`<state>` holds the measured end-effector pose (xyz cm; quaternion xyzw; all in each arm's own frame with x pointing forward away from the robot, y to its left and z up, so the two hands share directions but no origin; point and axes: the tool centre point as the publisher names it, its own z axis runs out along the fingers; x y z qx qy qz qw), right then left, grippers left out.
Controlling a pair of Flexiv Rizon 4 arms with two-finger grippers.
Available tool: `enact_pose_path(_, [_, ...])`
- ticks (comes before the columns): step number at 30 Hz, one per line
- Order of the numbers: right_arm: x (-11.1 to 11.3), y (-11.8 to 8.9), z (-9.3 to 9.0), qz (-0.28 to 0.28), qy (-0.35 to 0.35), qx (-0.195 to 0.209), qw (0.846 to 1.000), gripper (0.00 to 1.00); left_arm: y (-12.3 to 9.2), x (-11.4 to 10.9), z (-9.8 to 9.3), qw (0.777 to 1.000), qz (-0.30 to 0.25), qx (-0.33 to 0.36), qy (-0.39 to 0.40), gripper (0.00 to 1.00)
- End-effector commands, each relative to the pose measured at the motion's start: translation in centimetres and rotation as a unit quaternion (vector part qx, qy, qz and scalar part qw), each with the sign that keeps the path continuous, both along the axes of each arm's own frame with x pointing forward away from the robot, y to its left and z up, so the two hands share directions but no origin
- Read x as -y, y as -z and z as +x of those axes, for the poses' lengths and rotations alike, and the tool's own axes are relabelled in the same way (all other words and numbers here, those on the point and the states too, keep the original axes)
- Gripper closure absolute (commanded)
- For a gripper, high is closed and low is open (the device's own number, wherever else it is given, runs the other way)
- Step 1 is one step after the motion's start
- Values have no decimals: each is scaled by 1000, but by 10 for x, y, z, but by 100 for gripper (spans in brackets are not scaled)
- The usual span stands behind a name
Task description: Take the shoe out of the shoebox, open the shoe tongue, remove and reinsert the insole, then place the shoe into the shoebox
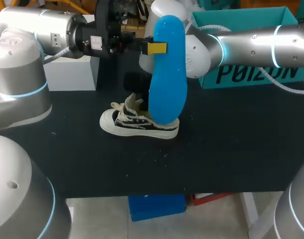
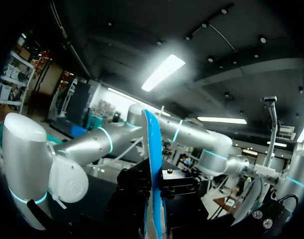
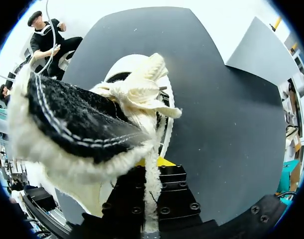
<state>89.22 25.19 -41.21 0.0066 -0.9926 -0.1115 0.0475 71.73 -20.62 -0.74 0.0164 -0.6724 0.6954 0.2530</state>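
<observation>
My left gripper [image 1: 151, 48] is shut on the upper part of a blue insole [image 1: 167, 74], which hangs upright with its lower end at the shoe's heel. In the left wrist view the insole [image 2: 152, 164] stands edge-on between the black fingers. The black and cream shoe [image 1: 137, 124] sits on the black table, toe to the left. My right arm comes in from the right and its gripper is hidden behind the insole. In the right wrist view my right gripper [image 3: 152, 169] is shut on a frayed cream edge of the shoe [image 3: 82, 124], laces and toe ahead of it.
The teal shoebox [image 1: 251, 25] stands at the back right, behind my right arm. A pale grey box [image 1: 72, 72] sits at the back left. The table's front edge [image 1: 142, 191] runs well in front of the shoe's near side.
</observation>
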Motion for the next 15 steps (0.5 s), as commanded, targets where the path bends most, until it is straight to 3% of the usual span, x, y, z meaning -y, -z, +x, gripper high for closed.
enact_pose_path(1, [2,4,0,-1,1,1,1000,100,0,1,-1,1000,2,0,-2,100])
enact_pose_path(7, [2,4,0,-1,1,1,1000,100,0,1,-1,1000,2,0,-2,100])
enact_pose_path(11, [-2,-20,8,-6,3,-7,1000,100,0,1,-1,1000,2,0,-2,100])
enact_pose_path(15, [2,-42,19,-46,21,-20,999,100,0,1,-1,1000,2,0,-2,100])
